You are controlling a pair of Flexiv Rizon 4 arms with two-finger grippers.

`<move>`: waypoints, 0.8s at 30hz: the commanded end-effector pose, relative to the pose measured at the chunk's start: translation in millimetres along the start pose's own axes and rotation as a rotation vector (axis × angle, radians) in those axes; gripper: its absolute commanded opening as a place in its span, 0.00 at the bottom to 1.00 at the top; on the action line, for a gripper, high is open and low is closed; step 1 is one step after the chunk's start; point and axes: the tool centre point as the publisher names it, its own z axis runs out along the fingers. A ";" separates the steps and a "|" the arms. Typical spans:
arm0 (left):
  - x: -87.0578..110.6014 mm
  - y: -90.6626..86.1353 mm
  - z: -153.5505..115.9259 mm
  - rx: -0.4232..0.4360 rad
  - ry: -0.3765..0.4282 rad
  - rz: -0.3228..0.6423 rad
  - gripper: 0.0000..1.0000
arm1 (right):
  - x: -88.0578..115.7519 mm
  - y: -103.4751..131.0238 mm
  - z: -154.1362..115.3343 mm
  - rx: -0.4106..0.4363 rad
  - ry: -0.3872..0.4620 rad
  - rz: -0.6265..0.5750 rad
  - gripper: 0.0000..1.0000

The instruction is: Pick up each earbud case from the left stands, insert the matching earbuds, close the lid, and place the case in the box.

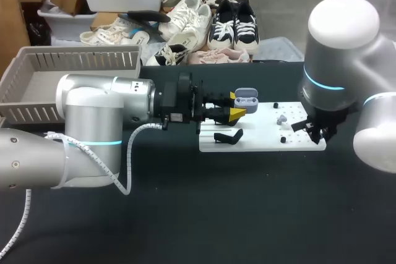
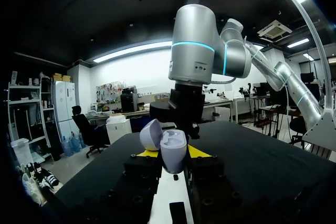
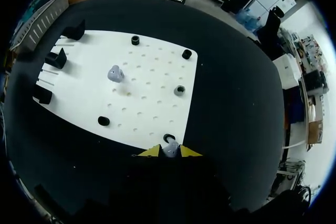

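Observation:
My left gripper (image 1: pixel 237 107) is shut on a lavender earbud case (image 1: pixel 245 97) and holds it over the left end of the white board (image 1: pixel 260 143). In the left wrist view the case (image 2: pixel 171 149) stands between the yellow fingertips (image 2: pixel 145 153) with its lid open. My right gripper (image 3: pixel 169 152) sits at the board's near right edge (image 3: pixel 152 129). Its yellow tips press a lavender earbud (image 3: pixel 169 149) from both sides, just by a black holder (image 3: pixel 169 138). A second lavender earbud (image 3: pixel 115 73) lies on the board (image 1: pixel 281 118).
Three black stands (image 3: pixel 56 59) line the board's left side; two show in the head view (image 1: pixel 228 136). Small black holders (image 3: pixel 180 90) dot the board. A grey slatted box (image 1: pixel 37 78) stands at the table's back left.

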 end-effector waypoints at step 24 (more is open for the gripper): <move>0.2 -0.6 0.2 -0.003 -0.001 0.001 0.00 | 14.3 9.7 -42.7 0.047 -0.077 0.033 0.00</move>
